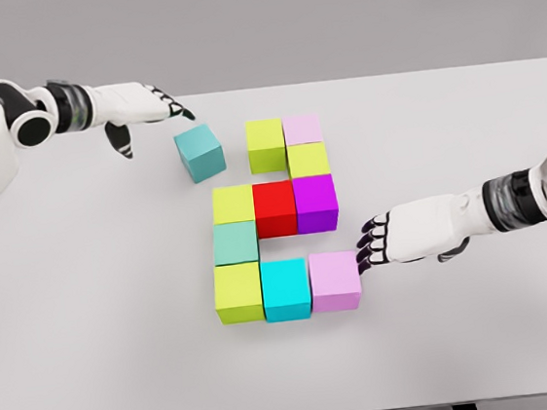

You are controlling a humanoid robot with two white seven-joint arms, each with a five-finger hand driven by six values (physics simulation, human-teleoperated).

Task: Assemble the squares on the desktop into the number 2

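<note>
My left hand [141, 106] hovers open at 10 o'clock of the loose, skewed teal cube [199, 152], last piece to push right against the top row [285, 145], while my right hand [380, 243], fingers loosely spread, touches the finished 2's base [287, 287].

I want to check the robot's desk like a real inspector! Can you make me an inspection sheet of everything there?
Surface: white table, flat, bare outside the blocks.
Job's things: ten blocks joined in a 2 shape; top row lime block and pale pink block, but its left spot is unfilled. The teal block sits loose and turned, apart from the rest.
Clutter: nothing seen.
Hands: left hand open, just left of the teal block, holding nothing; right hand open, fingertips beside the bottom pink block.
Cables: nothing seen.
Surroundings: plain grey background.
</note>
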